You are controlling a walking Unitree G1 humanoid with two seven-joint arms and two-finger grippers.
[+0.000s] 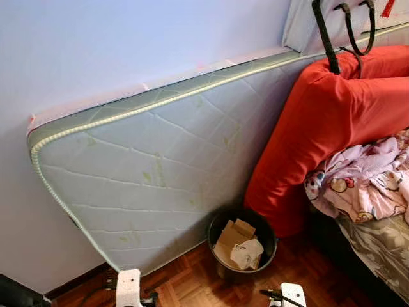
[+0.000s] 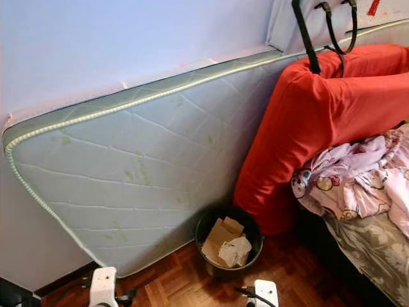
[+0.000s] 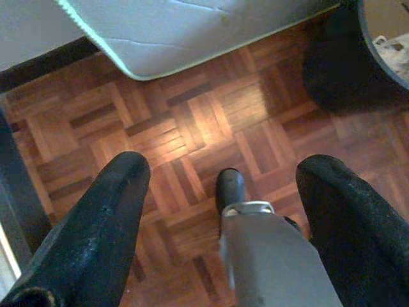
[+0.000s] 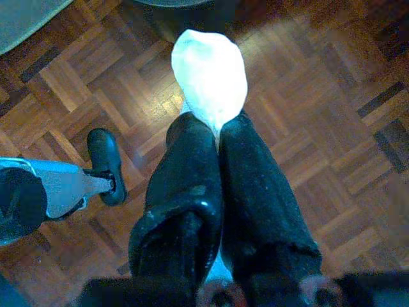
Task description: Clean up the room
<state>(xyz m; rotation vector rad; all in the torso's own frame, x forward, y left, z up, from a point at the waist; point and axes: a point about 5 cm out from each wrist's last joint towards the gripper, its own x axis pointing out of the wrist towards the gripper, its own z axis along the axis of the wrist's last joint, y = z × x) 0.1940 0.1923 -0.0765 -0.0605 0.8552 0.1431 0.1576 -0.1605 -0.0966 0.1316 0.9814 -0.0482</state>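
Note:
A black waste bin [image 1: 241,245] stands on the parquet floor between a leaning mattress and a red cushion, holding cardboard and crumpled paper [image 1: 246,253]. In the right wrist view my right gripper [image 4: 217,131] is shut on a white crumpled wad of paper [image 4: 209,80], held above the floor close to the bin's dark rim [image 4: 172,3]. The left gripper [image 3: 220,173] is open over bare parquet with nothing between its fingers [image 3: 108,211]; the bin's edge [image 3: 377,38] lies off to one side. Both arms' white wrist parts [image 1: 128,288] [image 1: 293,294] show low in the head view.
A quilted mattress [image 1: 153,173] leans against the pale wall. A red cushion [image 1: 319,128] stands right of the bin, with black straps [image 1: 351,29] draped over it. Pink patterned bedding [image 1: 370,179] lies on a bed [image 1: 383,249] at the right. My own foot [image 3: 229,185] shows on the floor.

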